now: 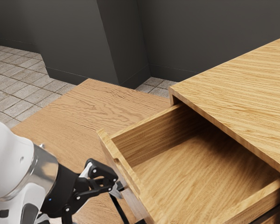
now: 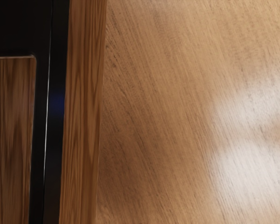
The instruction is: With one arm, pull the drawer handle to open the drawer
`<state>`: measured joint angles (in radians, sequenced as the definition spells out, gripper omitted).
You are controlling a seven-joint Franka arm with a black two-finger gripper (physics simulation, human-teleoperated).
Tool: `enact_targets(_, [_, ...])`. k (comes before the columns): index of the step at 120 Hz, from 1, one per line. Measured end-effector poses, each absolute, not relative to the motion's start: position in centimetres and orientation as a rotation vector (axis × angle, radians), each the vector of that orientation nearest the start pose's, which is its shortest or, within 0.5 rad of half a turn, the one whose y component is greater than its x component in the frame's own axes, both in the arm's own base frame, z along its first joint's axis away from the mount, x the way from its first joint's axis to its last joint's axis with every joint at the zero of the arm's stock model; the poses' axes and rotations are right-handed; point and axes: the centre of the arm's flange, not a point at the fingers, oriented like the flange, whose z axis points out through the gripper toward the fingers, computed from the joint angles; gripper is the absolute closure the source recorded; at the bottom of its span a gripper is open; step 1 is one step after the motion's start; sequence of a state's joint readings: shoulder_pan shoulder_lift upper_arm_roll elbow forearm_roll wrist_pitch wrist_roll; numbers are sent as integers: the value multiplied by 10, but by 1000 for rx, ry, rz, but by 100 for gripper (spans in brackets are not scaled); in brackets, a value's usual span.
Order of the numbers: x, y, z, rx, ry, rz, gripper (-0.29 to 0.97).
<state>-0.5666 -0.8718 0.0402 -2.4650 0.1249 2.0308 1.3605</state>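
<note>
Exterior view had the drawer (image 1: 186,163) pulled out of the cabinet (image 1: 242,93) toward 7 o'clock, gripper (image 1: 115,187) at its front by the handle (image 1: 118,207), couldn't tell if it was clamped, while wrist view caught close-up wood grain (image 2: 186,116) and a dark gap (image 2: 51,116).

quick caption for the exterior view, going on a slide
Simulated Franka arm at the front of a wooden drawer, pulled well out of its cabinet.

Open honey-coloured wooden drawer (image 1: 144,128): is showing smooth, matt, strongly grained wood.
Grey tiled floor (image 1: 18,88): is looking rough and matt.
</note>
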Motion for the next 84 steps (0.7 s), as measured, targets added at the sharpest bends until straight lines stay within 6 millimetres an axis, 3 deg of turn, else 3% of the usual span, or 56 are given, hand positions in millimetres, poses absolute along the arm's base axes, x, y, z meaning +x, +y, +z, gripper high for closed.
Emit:
enact_targets(61, [274, -154, 606, -1683, 2305, -450, -3])
enact_targets(84, [263, -160, 610, -1678, 2293, -451, 8])
